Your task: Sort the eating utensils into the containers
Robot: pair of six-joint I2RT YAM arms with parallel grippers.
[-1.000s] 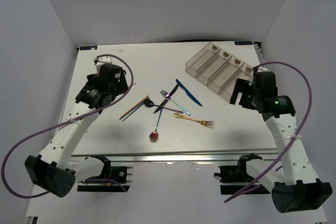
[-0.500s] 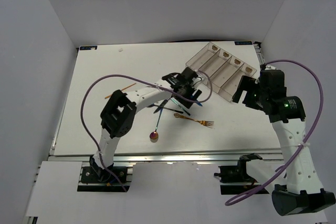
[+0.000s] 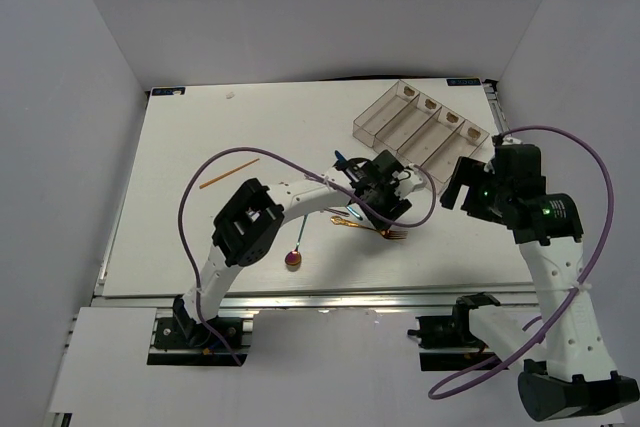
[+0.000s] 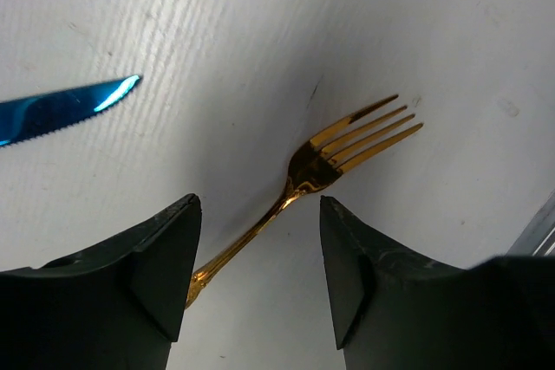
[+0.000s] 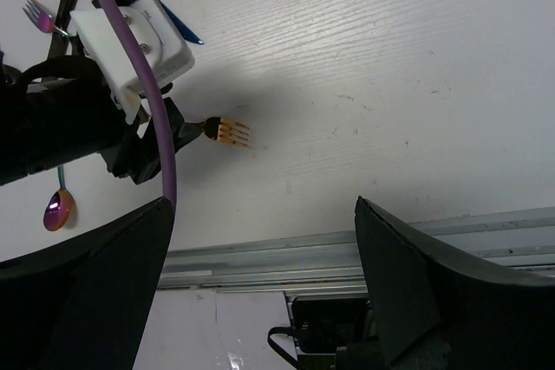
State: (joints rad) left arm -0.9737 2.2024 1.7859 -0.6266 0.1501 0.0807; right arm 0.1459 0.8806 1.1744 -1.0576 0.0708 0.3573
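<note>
Utensils (image 3: 293, 260) all lie loose on the worktop (image 3: 200, 237), and none shows in the tray (image 3: 375, 117), so the sorting looks barely begun. Left claw (image 4: 260, 214) is released, straddling the gold fork (image 4: 321, 158) without gripping. Right claw (image 5: 260, 227) hangs released and empty nearby.

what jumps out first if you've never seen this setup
The left arm reaches across the table, its open fingers either side of the gold fork handle. A blue knife lies close by on the fork's left, and the clear four-slot tray sits at the far right.
</note>
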